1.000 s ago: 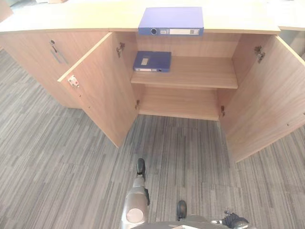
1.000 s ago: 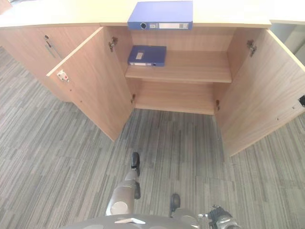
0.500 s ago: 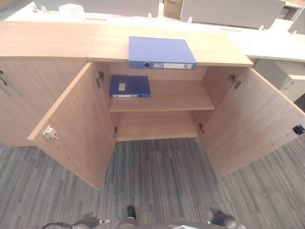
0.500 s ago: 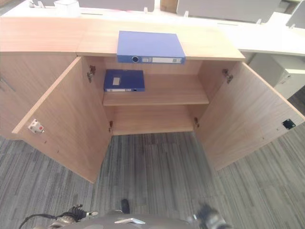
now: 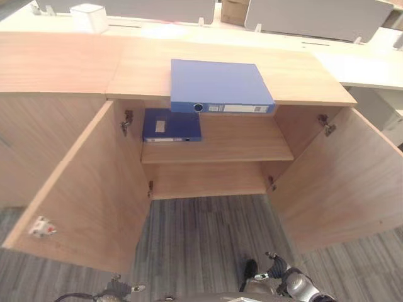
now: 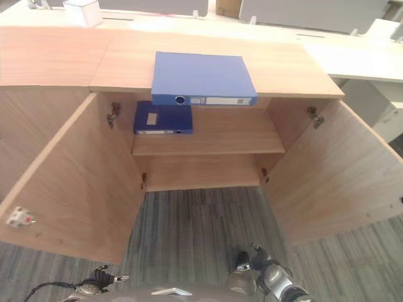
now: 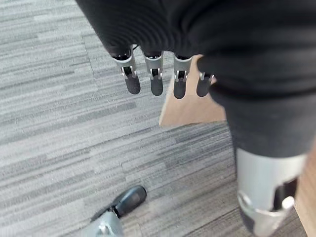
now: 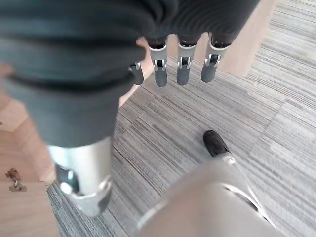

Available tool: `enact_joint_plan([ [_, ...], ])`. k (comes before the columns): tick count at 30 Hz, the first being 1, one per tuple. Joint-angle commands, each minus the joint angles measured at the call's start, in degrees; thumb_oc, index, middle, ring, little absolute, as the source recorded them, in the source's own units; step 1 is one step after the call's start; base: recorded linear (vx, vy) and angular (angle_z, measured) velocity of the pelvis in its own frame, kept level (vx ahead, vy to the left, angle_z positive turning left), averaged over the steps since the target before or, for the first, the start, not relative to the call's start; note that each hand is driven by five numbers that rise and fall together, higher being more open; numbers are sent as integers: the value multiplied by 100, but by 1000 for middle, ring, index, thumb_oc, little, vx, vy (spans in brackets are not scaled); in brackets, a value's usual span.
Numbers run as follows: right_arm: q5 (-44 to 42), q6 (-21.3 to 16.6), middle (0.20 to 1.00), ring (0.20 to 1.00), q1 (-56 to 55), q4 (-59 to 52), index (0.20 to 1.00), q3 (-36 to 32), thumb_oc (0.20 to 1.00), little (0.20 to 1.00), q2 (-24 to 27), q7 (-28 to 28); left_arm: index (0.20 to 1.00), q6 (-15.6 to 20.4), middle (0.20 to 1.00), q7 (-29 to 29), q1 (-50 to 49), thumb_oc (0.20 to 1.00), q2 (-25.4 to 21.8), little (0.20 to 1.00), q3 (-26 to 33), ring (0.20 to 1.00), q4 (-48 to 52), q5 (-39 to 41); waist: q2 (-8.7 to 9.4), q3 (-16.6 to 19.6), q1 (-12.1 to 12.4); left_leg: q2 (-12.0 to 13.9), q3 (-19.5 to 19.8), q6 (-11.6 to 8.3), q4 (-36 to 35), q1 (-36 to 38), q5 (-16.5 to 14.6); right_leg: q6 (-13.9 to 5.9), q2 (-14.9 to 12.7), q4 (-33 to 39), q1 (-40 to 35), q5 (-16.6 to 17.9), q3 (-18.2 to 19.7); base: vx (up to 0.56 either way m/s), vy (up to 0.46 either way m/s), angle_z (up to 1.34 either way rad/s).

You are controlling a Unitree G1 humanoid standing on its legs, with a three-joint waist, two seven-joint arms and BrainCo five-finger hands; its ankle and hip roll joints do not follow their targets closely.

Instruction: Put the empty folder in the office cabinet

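Your left hand (image 7: 163, 74) hangs with its silver, dark-tipped fingers (image 7: 156, 85) straight and relaxed, empty, above the grey striped carpet floor (image 7: 59, 123) — past the fingertips you see a light wooden cabinet door panel (image 7: 190, 106) meeting that carpet.

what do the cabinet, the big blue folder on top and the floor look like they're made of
Cabinet: light wood-grain board, matte, probably laminate; the grain runs evenly over doors, top and shelf.
Big blue folder: smooth, slightly glossy blue cover, likely plastic-coated board, with a metal-looking ring hole on the spine.
Floor: grey striped carpet, seemingly tiles, given its fibrous, dull look.
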State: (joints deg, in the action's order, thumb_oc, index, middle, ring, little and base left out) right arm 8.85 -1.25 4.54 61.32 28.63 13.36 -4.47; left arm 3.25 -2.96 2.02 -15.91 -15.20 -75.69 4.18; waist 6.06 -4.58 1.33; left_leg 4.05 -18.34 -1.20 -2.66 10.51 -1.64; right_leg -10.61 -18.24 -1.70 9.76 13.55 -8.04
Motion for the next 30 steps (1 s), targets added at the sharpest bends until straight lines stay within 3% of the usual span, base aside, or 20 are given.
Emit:
enact_joint_plan([
  [1,27,-78,1000,1000,164,33,1000,65,1000,1000,241,-8,1000,210,1000,119,294,1000,-75,1000,105,1000,-113,25,-94,-140,36,720,497,-622,203,-826,214,-229,-39,157,-558,-342,238,29,-93,17],
  [2,27,-78,1000,1000,164,33,1000,65,1000,1000,241,-8,1000,210,1000,119,294,1000,-75,1000,105,1000,-113,25,-94,-140,36,720,497,-622,203,-826,214,-229,-39,157,-558,-342,238,77,-270,-8],
  [3,61,-98,1000,1000,139,188,1000,166,1000,1000,209,-21,1000,233,1000,150,275,1000,-23,1000,96,1000,-114,57,-195,-61,71,917,579,-730,132,-804,358,-132,191,245,-672,-634,183,71,-287,-37],
  [5,16,-112,1000,1000,123,226,1000,163,1000,1000,223,-13,1000,236,1000,163,274,1000,3,1000,88,1000,-111,95,-273,-44,54,1028,621,-790,111,-810,451,-68,310,257,-724,-735,157,50,-328,-43],
  [6,-178,-152,1000,1000,31,227,1000,73,1000,1000,309,62,1000,275,1000,224,279,1000,94,1000,-3,1000,-17,111,-478,-75,12,1280,704,-919,103,-905,881,128,597,216,-829,-1015,64,-15,-300,-22],
  [7,-228,-159,1000,1000,23,223,1000,29,1000,1000,364,85,1000,286,1000,275,313,1000,95,1000,-27,1000,33,88,-543,-102,6,1340,707,-956,135,-993,1074,163,654,252,-878,-1058,-38,-15,-295,-18],
  [10,-254,-181,1000,1000,-20,202,1000,-16,1000,1000,453,141,1000,314,1000,388,333,1000,67,1000,4,1000,161,87,-634,-113,-17,1393,637,-989,222,-1082,1263,219,703,366,-999,-1110,-197,-13,-91,25],
  [11,-254,-180,1000,1000,-21,201,1000,-16,1000,1000,455,140,1000,311,1000,389,331,1000,69,1000,4,1000,166,87,-639,-115,-24,1398,647,-992,223,-1084,1265,222,707,371,-1008,-1109,-206,72,-45,13],
  [12,-208,-194,1000,1000,3,147,1000,29,1000,1000,602,111,1000,215,1000,376,754,1000,-92,1000,11,1000,206,260,-763,-36,-149,1364,551,-990,215,-1036,1244,230,746,437,-1100,-1160,-213,89,2,8],
  [17,-149,-252,1000,1000,-143,-59,1000,-287,1000,1000,850,192,1000,477,1000,537,-26,1000,-309,1000,313,1000,778,21,-957,-12,-59,1246,706,-1009,112,-962,1243,228,738,555,-1281,-1190,-361,26,28,-2],
  [19,-135,-293,1000,1000,-182,1,1000,-392,1000,1000,852,299,1000,572,1000,850,-66,1000,-422,1000,454,1000,1174,-74,-987,-39,-64,1111,845,-959,-6,-996,1037,166,645,541,-1281,-1164,-456,-24,96,29],
  [21,-134,-295,1000,1000,-182,4,1000,-389,1000,1000,849,300,1000,564,1000,852,-75,1000,-425,1000,457,1000,1187,-77,-982,-37,-69,1103,846,-954,-9,-995,1037,161,637,540,-1282,-1166,-459,9,83,24],
  [23,-27,-318,1000,1000,-235,106,1000,-578,1000,1000,830,418,1000,628,1000,1269,-313,1000,-817,1000,589,1000,2377,-716,-971,14,-17,940,838,-876,-129,-896,769,29,439,542,-1327,-1058,-443,79,216,27],
  [30,110,-204,1000,1000,-237,186,1000,-654,1000,1000,695,330,1000,594,1000,1366,-689,1000,-1368,1000,1139,1000,4104,-1166,-825,55,120,733,890,-750,-207,-887,589,-72,255,439,-1216,-976,-134,55,88,-2],
])
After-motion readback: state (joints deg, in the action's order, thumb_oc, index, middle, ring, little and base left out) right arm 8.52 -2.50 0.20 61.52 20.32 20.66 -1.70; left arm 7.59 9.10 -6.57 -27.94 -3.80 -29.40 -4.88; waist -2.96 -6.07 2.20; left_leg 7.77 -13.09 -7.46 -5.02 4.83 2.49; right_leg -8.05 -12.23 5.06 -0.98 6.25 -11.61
